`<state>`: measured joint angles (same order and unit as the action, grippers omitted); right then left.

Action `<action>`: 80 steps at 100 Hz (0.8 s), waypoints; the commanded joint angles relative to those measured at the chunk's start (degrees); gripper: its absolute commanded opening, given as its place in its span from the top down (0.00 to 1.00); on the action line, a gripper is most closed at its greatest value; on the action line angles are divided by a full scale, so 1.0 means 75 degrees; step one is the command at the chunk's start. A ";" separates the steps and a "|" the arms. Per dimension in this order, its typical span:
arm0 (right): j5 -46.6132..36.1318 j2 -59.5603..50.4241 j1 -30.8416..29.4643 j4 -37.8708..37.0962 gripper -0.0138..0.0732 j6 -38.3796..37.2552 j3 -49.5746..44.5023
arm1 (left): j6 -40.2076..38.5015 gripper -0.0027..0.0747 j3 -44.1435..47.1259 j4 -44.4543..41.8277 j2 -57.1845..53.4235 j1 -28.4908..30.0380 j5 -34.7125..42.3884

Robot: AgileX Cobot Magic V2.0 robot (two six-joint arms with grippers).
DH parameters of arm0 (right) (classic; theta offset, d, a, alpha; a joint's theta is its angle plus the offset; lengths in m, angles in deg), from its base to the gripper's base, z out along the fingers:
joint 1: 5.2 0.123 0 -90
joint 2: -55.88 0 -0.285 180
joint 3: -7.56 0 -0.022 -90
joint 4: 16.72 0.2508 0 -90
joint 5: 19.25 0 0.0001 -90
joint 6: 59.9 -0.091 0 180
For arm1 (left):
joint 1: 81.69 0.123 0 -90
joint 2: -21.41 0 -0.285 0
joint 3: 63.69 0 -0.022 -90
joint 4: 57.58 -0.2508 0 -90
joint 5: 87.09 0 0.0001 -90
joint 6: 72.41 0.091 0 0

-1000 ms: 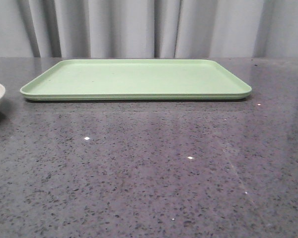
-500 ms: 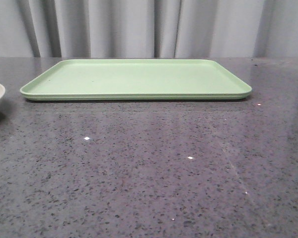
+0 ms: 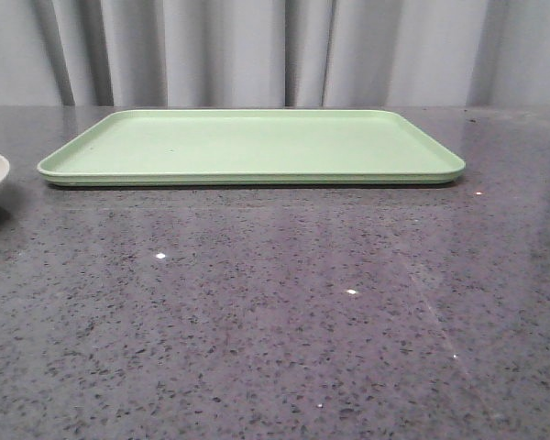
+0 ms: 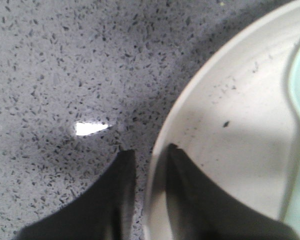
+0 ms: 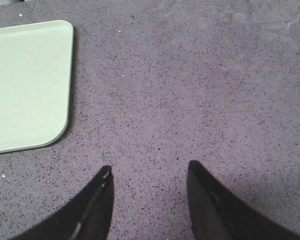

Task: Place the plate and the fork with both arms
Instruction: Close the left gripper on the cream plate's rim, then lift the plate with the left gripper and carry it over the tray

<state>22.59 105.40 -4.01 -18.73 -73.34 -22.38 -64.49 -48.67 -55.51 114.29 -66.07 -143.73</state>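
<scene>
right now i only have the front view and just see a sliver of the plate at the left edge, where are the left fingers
Observer: The left gripper straddles the plate rim, one finger inside it and one outside over the table. I cannot tell if it is squeezing.
Operator: and the right one
Observer: The right gripper is open above the table, near a corner of the green tray.

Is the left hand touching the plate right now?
Not clearly, as far as the left wrist view shows: the left hand straddles the rim of the plate, one finger inside and one outside, still closing on it.
</scene>
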 commanded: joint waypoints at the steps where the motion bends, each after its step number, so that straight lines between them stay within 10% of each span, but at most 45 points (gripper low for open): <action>1: -0.0466 0.0007 -0.0031 -0.0072 0.42 0.0070 0.0243 | -0.0015 0.96 -0.0234 0.0034 -0.0218 0.0015 0.0025; 80: -0.0450 0.0007 -0.0031 -0.0072 0.42 0.0070 0.0243 | 0.0254 0.99 -0.1561 0.1426 -0.1256 0.0919 -0.1228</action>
<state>22.59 105.40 -4.01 -18.73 -73.34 -22.38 -62.65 -56.19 -49.13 107.54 -59.27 -153.68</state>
